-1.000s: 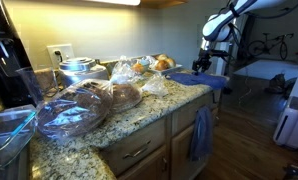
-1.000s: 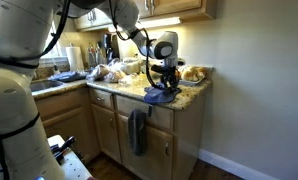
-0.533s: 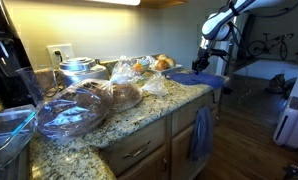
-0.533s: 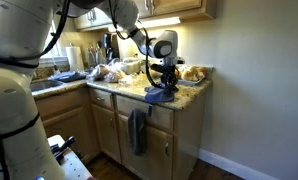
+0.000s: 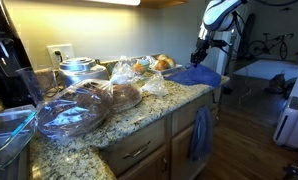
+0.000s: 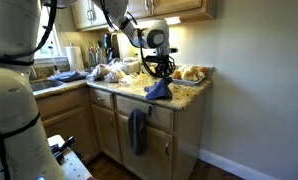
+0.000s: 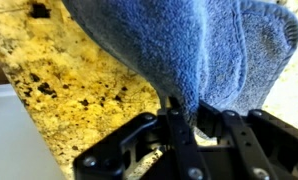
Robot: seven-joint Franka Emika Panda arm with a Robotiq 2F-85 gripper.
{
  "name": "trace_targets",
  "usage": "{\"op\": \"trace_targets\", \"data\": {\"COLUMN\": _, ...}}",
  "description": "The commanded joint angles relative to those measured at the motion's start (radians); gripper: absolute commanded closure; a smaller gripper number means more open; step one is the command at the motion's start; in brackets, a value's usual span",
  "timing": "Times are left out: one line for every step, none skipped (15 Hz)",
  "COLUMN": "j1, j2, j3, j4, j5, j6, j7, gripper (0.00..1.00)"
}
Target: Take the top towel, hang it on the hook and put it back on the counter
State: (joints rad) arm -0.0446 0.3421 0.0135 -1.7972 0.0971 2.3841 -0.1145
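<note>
We're holding the towel (image 6: pixel 158 90) by one bunched peak, gripper (image 6: pixel 161 68) clamped narrow on the fabric. Pinching a single point is probably letting the rest drape free for easier hooking. Towel is lifted to a peak below the gripper, over the end of the counter (image 5: pixel 129 122); the rest of it is still resting on the counter. A second towel (image 6: pixel 137 130) is hanging below the counter's front edge.

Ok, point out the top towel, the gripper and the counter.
top towel (image 6: pixel 159 90): in an exterior view, its middle.
gripper (image 6: pixel 161 75): in an exterior view, between its fingertips.
counter (image 7: pixel 79 70): wrist view, bare granite beside the towel.
</note>
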Motion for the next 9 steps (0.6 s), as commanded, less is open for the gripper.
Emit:
{"op": "trace_targets", "data": {"j1": 0.022, "j2": -0.121, "j3": -0.009, "j4": -0.122, "j5": -0.07, "j6": 0.053, "j7": -0.003, "gripper": 0.91}}
{"op": "trace_targets", "data": {"j1": 0.026, "j2": -0.139, "j3": -0.009, "j4": -0.136, "j5": -0.09, "j6": 0.055, "j7": -0.002, "gripper": 0.91}}
{"op": "trace_targets", "data": {"j1": 0.032, "j2": -0.153, "j3": -0.012, "j4": -0.15, "j5": -0.115, "j6": 0.063, "j7": 0.007, "gripper": 0.91}}
{"op": "trace_targets", "data": {"j1": 0.034, "j2": -0.162, "j3": -0.015, "j4": -0.157, "j5": -0.138, "j6": 0.07, "j7": 0.009, "gripper": 0.91}}
{"op": "trace_targets", "data": {"j1": 0.03, "j2": -0.164, "j3": -0.011, "j4": -0.158, "j5": -0.143, "j6": 0.068, "j7": -0.001, "gripper": 0.91}}
{"op": "trace_targets", "data": {"j1": 0.028, "j2": -0.158, "j3": -0.012, "j4": -0.156, "j5": -0.152, "j6": 0.067, "j7": -0.001, "gripper": 0.91}}
{"op": "trace_targets", "data": {"j1": 0.025, "j2": -0.15, "j3": -0.009, "j4": -0.154, "j5": -0.151, "j6": 0.067, "j7": -0.01, "gripper": 0.91}}
{"op": "trace_targets", "data": {"j1": 0.022, "j2": -0.139, "j3": -0.005, "j4": -0.151, "j5": -0.144, "j6": 0.064, "j7": -0.021, "gripper": 0.91}}
{"op": "trace_targets", "data": {"j1": 0.023, "j2": -0.13, "j3": -0.006, "j4": -0.15, "j5": -0.149, "j6": 0.067, "j7": -0.025, "gripper": 0.91}}
